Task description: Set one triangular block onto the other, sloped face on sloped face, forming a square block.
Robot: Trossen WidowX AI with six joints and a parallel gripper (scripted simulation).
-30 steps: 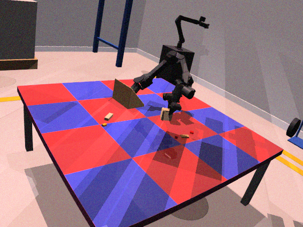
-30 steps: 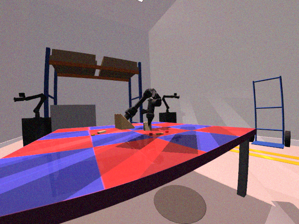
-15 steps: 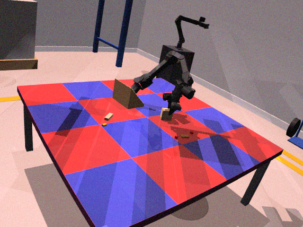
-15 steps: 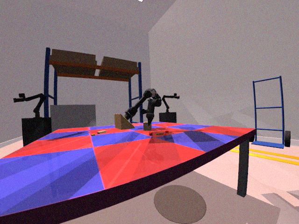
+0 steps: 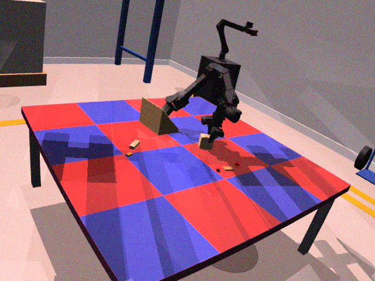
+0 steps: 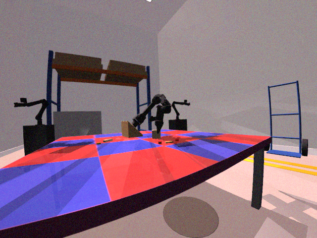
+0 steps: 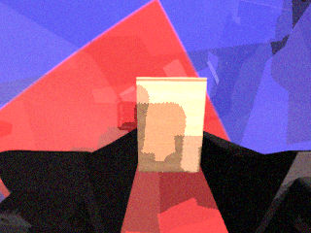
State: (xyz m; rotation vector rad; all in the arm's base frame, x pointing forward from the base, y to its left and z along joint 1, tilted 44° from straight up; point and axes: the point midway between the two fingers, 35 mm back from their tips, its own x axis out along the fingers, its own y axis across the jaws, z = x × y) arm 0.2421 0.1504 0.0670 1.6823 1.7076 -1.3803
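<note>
Two pale wooden triangular blocks stand together as one square-looking block (image 5: 204,141) (image 6: 155,134) on a red square of the table (image 5: 193,211) (image 6: 153,163). The seam between them is too small to make out. In the wrist view the upper block (image 7: 165,121) shows its flat top, with only a thin edge line beyond its far end. My gripper (image 7: 166,132) is shut on the upper block, one dark finger on each side. In the top and exterior views the fingers come down from above, on the block's right side, and hide part of it.
A large brown wedge (image 5: 151,117) (image 6: 129,130) stands left of the blocks, close to the arm. A cream bar (image 5: 135,144) (image 6: 107,140) and an orange piece (image 5: 129,154) lie farther left. Two small red cubes (image 5: 218,170) (image 5: 237,164) and a thin tan piece (image 5: 228,168) lie in front.
</note>
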